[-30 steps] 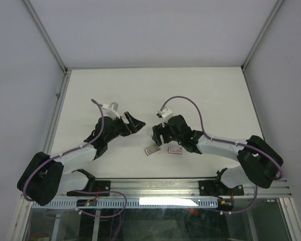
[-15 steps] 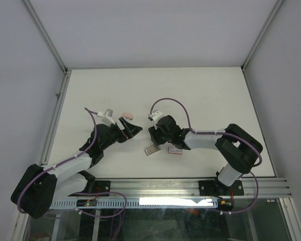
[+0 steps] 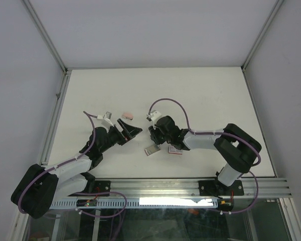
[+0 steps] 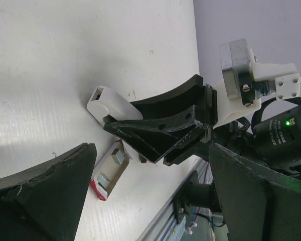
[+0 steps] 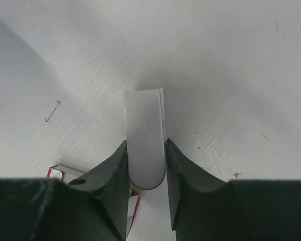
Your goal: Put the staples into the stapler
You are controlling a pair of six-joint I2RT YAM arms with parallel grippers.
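staples box (image 3: 176,150) half under right gripper (image 3: 154,134)

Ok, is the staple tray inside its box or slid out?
Out. In the top view the grey tray lies apart from the white red-labelled box, with bare table between them.

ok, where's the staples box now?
Top view, lower centre: the staples box lies on the table just nearside of the right gripper, with its grey tray beside it on the left.
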